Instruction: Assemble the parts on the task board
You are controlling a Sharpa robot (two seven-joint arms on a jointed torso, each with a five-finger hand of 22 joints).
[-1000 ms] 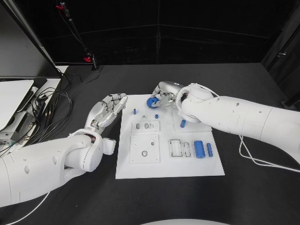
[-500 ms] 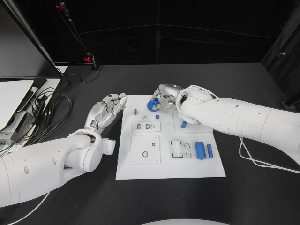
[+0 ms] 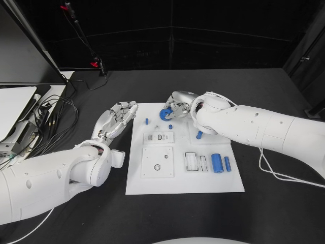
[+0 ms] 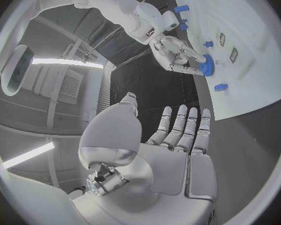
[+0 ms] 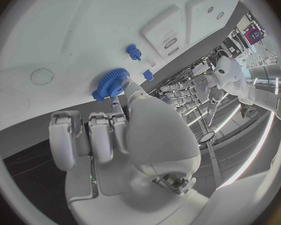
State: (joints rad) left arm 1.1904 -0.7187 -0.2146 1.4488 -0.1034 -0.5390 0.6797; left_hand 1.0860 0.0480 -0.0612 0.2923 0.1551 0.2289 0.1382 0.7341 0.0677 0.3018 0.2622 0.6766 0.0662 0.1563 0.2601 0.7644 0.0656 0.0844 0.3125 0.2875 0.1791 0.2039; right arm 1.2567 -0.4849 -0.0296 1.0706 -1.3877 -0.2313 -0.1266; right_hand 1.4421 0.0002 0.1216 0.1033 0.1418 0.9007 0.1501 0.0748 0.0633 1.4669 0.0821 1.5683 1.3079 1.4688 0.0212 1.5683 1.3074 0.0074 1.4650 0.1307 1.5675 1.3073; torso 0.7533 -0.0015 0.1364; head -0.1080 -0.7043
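No text, label, number or sign can be read anywhere here.

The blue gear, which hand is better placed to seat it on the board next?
Right. The right hand already holds the blue gear over the task board's far end; the left hand holds nothing, beside the board.

Head view: camera above, facing down on the black table, task board at frame centre, moderately distant. Left wrist view: camera behind the left hand, facing the board's edge from close by. Right wrist view: camera behind the right hand, very near the board. All three share the blue gear
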